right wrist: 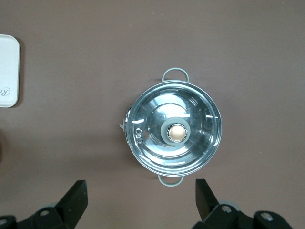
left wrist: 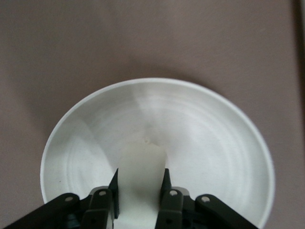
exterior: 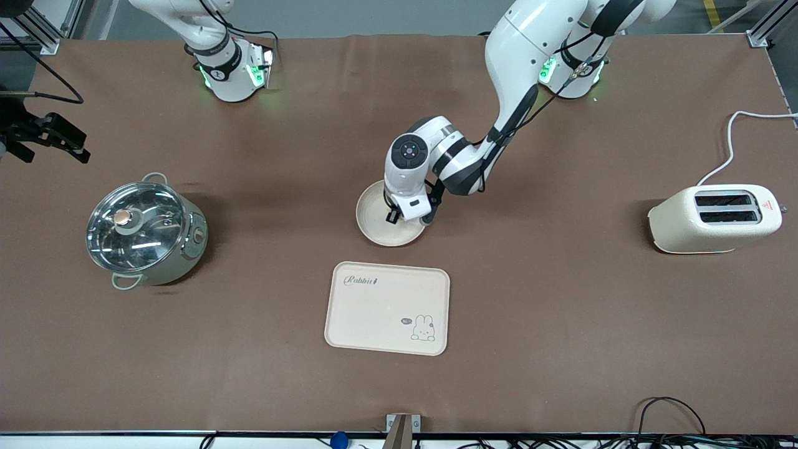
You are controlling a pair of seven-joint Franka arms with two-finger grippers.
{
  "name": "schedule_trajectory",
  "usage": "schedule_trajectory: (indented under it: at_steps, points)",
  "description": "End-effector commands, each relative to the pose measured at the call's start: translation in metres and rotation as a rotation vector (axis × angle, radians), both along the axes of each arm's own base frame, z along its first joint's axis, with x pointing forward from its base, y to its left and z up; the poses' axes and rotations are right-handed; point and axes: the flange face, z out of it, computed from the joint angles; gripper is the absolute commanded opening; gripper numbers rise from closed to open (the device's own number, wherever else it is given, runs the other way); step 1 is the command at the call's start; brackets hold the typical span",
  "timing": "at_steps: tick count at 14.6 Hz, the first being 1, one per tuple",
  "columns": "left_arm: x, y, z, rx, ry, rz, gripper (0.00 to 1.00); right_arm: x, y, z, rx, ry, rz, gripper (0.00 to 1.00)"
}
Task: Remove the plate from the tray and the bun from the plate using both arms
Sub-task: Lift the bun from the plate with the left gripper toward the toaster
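Tabletop plate (left wrist: 214, 143) bears bun (left wrist: 140, 176) clamped within left pincer (left wrist: 140, 195).

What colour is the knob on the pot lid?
The knob is pale gold in a grey ring, on the clear glass lid; right wrist view shows it best.

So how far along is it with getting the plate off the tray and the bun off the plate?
Done: the plate sits on the table, off the tray. In hand: the left gripper is down in the plate, jaws shut on the bun. Left: lifting the bun out and setting it down. The right gripper waits open above the pot.
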Motion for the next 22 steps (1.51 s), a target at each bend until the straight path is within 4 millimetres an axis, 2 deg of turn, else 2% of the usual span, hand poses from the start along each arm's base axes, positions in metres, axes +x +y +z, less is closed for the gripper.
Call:
schedule_trajectory:
  at_steps: [1,3,6,8,9,10,13,15,19,22]
  points:
    - [0.031,0.018,0.054,0.058,-0.051,-0.013,0.34,-0.013,-0.010,0.001,0.041,0.012,-0.009,1.00]
    - [0.060,0.045,0.080,0.072,-0.076,-0.044,0.35,-0.017,-0.016,-0.001,0.093,0.031,-0.031,1.00]
    - [0.106,0.117,0.105,0.112,-0.047,-0.148,0.36,-0.018,-0.017,-0.001,0.097,0.034,-0.034,1.00]
    - [0.131,0.174,0.106,0.152,0.018,-0.208,0.36,-0.019,-0.017,0.002,0.097,0.037,-0.033,1.00]
    - [0.146,0.211,0.101,0.159,0.051,-0.232,0.37,-0.019,-0.015,0.003,0.097,0.034,-0.030,1.00]
    - [0.158,0.239,0.099,0.156,0.063,-0.242,0.37,-0.019,-0.014,0.003,0.096,0.034,-0.030,1.00]
    - [0.178,0.310,0.075,0.161,0.105,-0.280,0.37,-0.020,-0.016,0.002,0.096,0.042,-0.032,1.00]
    - [0.187,0.349,0.052,0.144,0.134,-0.297,0.38,-0.022,-0.017,0.000,0.098,0.057,-0.034,1.00]
    - [0.188,0.398,0.012,0.113,0.165,-0.334,0.38,-0.025,-0.016,0.005,0.094,0.057,-0.035,1.00]
    - [0.180,0.416,-0.008,0.096,0.157,-0.363,0.40,-0.025,-0.021,0.005,0.095,0.057,-0.041,1.00]
